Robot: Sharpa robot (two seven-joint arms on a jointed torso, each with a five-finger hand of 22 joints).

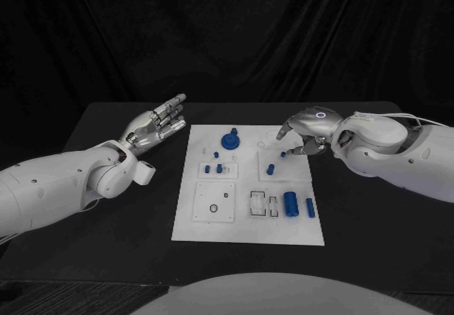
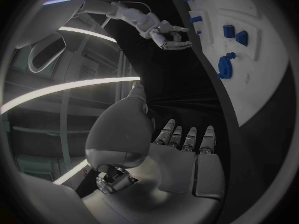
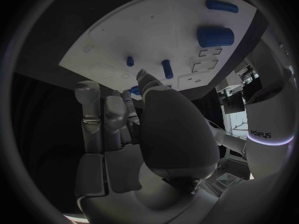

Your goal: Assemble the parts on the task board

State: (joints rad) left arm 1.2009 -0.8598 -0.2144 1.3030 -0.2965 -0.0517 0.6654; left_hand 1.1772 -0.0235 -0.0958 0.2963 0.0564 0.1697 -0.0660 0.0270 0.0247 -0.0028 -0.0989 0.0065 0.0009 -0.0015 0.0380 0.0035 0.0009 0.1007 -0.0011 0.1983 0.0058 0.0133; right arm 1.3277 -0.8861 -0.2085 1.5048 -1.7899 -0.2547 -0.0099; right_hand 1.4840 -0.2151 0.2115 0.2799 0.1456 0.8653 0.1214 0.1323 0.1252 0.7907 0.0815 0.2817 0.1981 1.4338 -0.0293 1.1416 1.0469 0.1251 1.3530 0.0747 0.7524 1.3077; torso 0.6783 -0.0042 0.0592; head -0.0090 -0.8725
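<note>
Head view, and the white task board [image 1: 248,226] lies flat in the middle of the black desk [image 1: 378,216], with small blue parts dotted across it. At the far end stands a round blue part with a knob [image 1: 231,140]; toward the near right lie a fat blue cylinder [image 1: 290,201] and, just beside it, a slimmer blue bar [image 1: 310,207]. Small blue pegs [image 1: 220,168] stand in the middle rows.

The left hand [image 1: 158,123] hangs over bare desk off the board's far left corner, fingers stretched out straight side by side, palm empty, touching nothing. In the left wrist view those fingers [image 2: 188,137] point out flat with the board off to one side.

The right hand [image 1: 304,134] hovers over the board's far right corner, fingers curled downward toward the plate. In the right wrist view a fingertip [image 3: 142,76] reaches close to two short blue pegs [image 3: 167,68]; whether it touches the board, I cannot tell, and nothing is seen held in it.
</note>
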